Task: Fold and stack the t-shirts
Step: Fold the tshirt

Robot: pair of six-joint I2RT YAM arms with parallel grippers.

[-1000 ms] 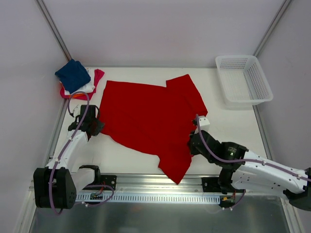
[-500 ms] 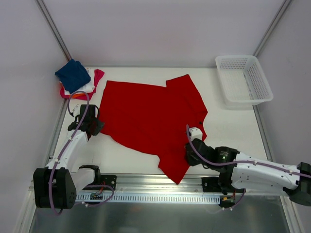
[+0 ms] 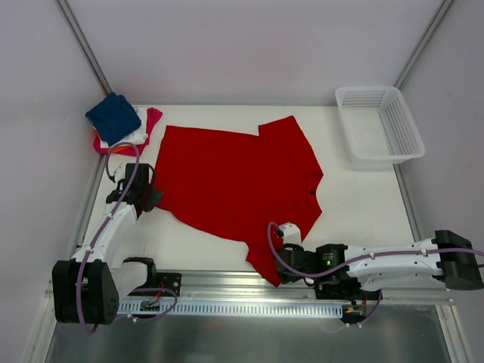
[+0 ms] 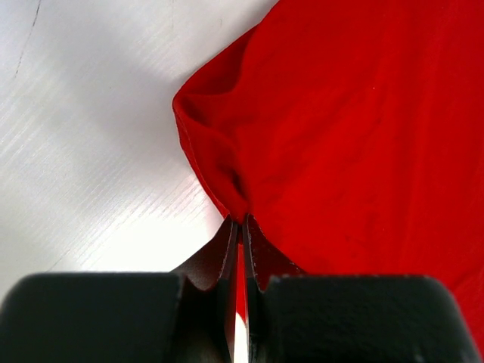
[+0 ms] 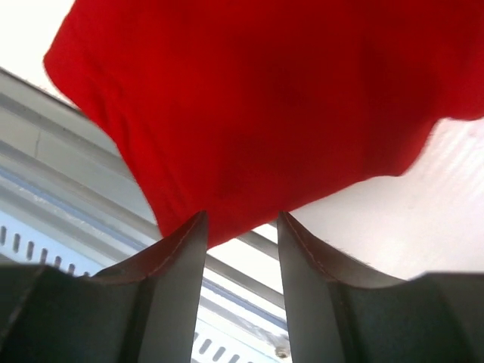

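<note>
i hold my left end effector (image 4: 239,224) clamped on the 9 o'clock edge of the red t-shirt (image 3: 234,178). its fingers are pressed together with a thin fold of cloth between them, and the fabric puckers into a small ridge just ahead of the tips. i judge that grip is there to anchor this side so the shirt does not slide when the other side is pulled. the shirt lies spread, a little crooked, across the middle of the bench (image 3: 348,208), and its lowest corner droops toward 6 o'clock, near the front rail. my right end effector (image 5: 240,221) is low at that corner with its fingers apart. the hem sits right at the gap, though from the wrist view i cannot tell whether the cloth is already between the pads or only just in front of them. taking the two far-apart points should let me draw the shirt flat before folding. the folded stack (image 3: 121,125), navy on top, waits at 10 o'clock, close beside the shirt's upper left corner, and the white mesh basket (image 3: 378,125) sits at 2 o'clock, out of the way.
</note>
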